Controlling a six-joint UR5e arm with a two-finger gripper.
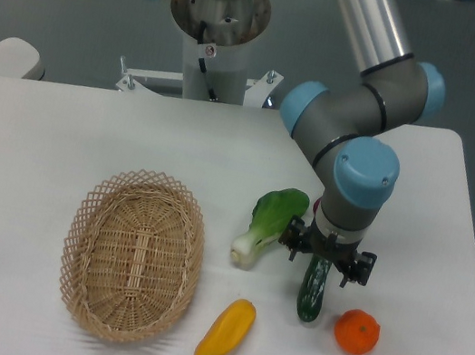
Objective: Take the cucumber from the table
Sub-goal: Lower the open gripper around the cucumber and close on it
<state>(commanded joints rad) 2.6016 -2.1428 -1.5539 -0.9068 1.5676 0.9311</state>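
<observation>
Claw [326, 258] spread, fingers straddling far end of cucumber [313, 292], not closed on it. Cucumber lies flat on bench [63, 124], right of bok choy [268, 223], left of orange [356, 332], yellow squash [226, 332] near-left.

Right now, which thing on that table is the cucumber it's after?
Start at the wicker basket and go right past the leafy bok choy. Under the gripper lies the cucumber, slim and dark green, unlike the yellow squash and the round orange.
</observation>
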